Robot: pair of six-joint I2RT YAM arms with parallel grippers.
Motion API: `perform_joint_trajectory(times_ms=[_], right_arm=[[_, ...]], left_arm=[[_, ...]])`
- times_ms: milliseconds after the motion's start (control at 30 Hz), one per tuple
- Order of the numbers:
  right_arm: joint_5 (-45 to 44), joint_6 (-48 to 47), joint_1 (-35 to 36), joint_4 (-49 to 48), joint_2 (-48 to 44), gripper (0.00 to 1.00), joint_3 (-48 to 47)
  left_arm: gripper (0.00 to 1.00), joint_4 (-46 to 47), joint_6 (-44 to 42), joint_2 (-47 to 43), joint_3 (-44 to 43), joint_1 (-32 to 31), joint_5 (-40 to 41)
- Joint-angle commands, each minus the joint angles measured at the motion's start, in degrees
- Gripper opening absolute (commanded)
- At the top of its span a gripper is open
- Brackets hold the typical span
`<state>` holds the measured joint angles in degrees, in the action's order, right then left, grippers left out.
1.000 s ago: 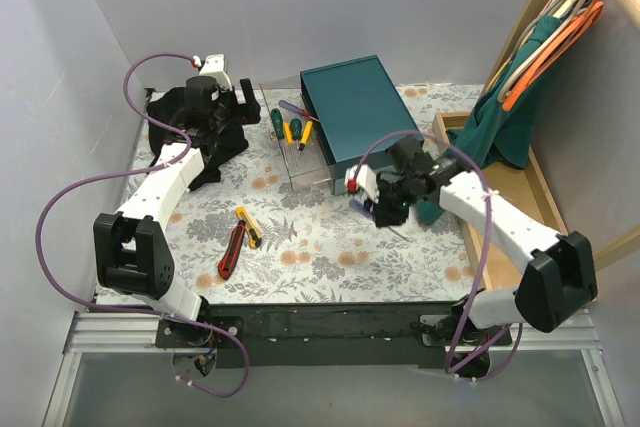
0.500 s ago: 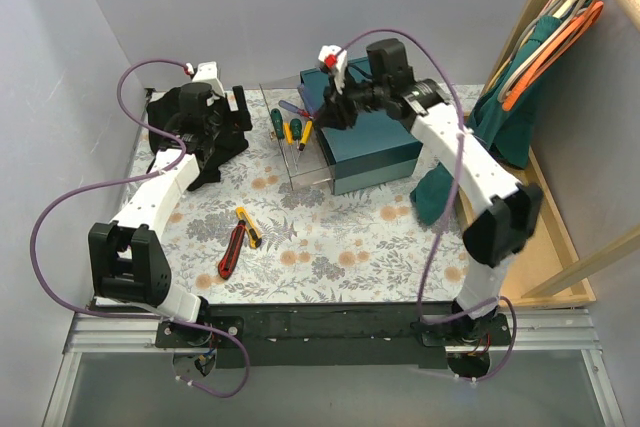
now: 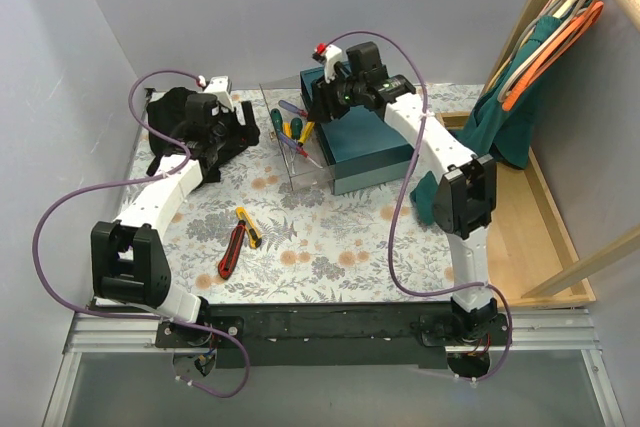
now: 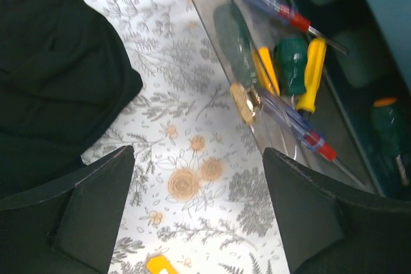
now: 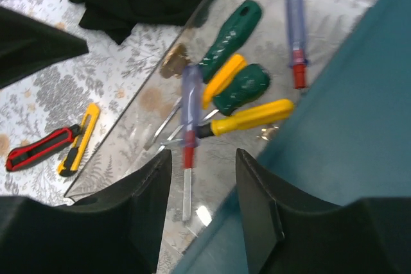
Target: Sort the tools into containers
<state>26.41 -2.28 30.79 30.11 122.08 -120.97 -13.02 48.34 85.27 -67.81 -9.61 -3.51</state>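
A clear container tray (image 3: 300, 169) stands against the left side of the dark teal box (image 3: 365, 122). Several screwdrivers lie in it: a long green one (image 5: 230, 31), a stubby green one (image 5: 243, 86), a yellow one (image 5: 252, 117) and blue ones (image 5: 295, 27). My right gripper (image 5: 202, 158) hovers open over the tray, and a blurred blue screwdriver (image 5: 188, 117) sits just below its fingers. My left gripper (image 4: 199, 213) is open and empty above the flowered cloth, left of the tray. A red utility knife (image 3: 231, 250) and a yellow one (image 3: 248, 227) lie nearer the front.
A crumpled black cloth (image 3: 175, 137) lies at the back left beside my left gripper. A teal cloth (image 3: 500, 127) hangs from hangers on the right, over a wooden tray (image 3: 520, 212). Purple cables loop from both arms.
My right arm swung from the front right of the table up to the tray, and its jaws have opened over the blue screwdriver. The left arm shifted only slightly.
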Motion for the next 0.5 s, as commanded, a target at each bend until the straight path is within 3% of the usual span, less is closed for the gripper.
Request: perform_joint_trajectory(times_ms=[0,100,133,167,200,233,467], right_arm=[[-4.6,0.7,-4.6,-2.9,-7.3,0.51,0.9],[-6.0,-0.6,-7.4,-2.8,-8.4,0.46,3.5],[-6.7,-1.5,-8.0,-2.8,-8.5,0.33,4.0],[-7.9,-3.1,-9.5,-2.9,-8.3,0.25,4.2],[-8.3,-3.8,-10.3,-2.9,-7.9,0.08,4.2],[-8.6,-4.2,-11.1,-2.8,-7.0,0.01,4.2],[-8.9,-5.2,-14.4,-1.8,-3.3,0.01,6.0]], left_arm=[[0.77,1.2,-1.1,-1.7,2.9,-0.4,-6.2],[0.46,2.9,-0.8,0.1,3.7,-0.3,-10.3],[0.35,3.1,-1.0,0.8,3.6,-0.4,-11.5],[0.1,3.4,-1.1,2.0,3.0,-0.4,-13.6],[0.03,3.8,-1.1,2.3,2.7,-0.5,-14.2],[0.0,4.3,-1.1,2.9,2.6,-0.7,-14.9],[0.0,8.9,1.6,8.3,-0.4,-0.9,-21.6]])
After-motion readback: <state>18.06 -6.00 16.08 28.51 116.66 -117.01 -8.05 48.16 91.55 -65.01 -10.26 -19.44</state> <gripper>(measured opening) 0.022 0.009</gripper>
